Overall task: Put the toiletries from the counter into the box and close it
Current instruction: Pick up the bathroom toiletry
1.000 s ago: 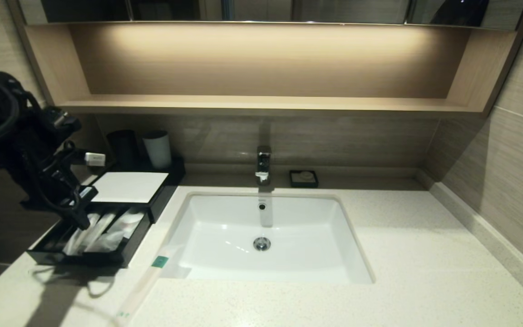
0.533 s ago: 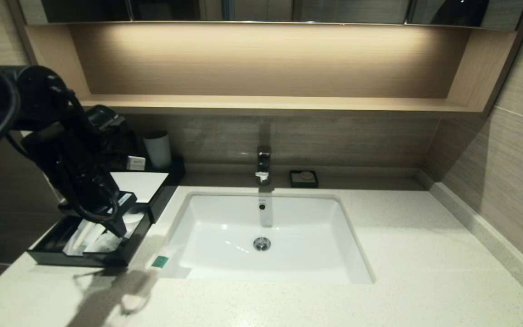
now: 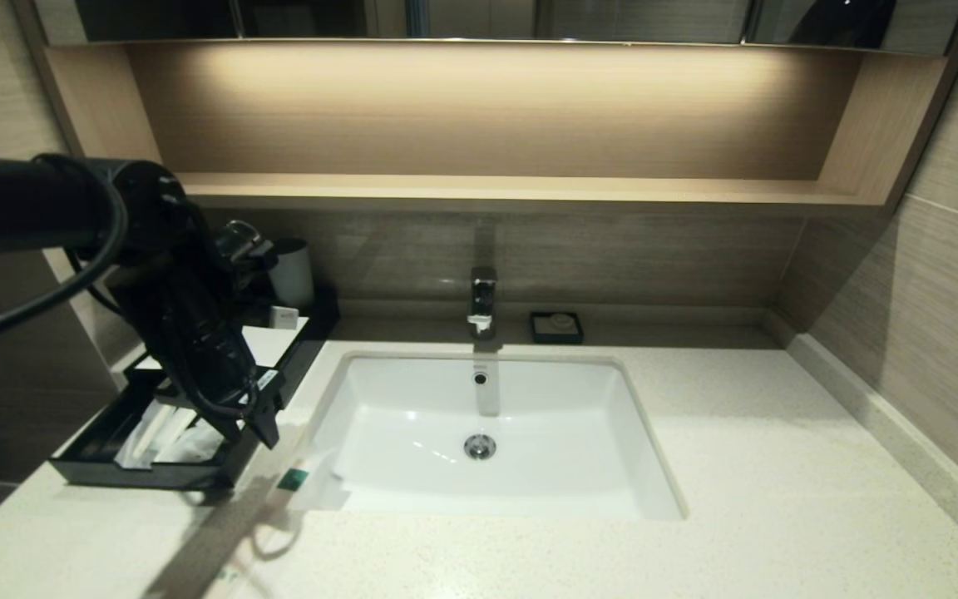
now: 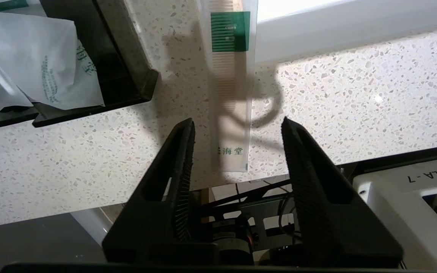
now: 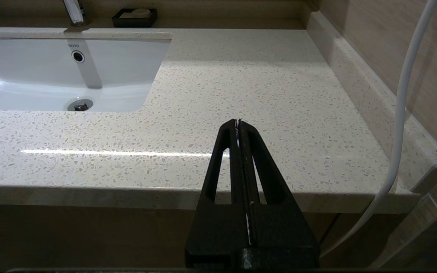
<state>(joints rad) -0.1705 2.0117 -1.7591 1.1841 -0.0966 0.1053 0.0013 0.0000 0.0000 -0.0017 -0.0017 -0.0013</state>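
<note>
Left gripper (image 3: 267, 433) now off the open box (image 3: 146, 474), over the wrapped comb (image 4: 229, 94) beside it.

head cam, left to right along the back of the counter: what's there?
White cylindrical cup → chrome faucet → small black soap dish. Left hand hangs open nearer the camera, by the low black open box.

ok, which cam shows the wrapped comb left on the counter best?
Left wrist view: the wrapped comb lies on the counter, green label readable, ahead of the open left gripper. Head view catches only its label end in shadow. Right wrist view doesn't show it.
</note>
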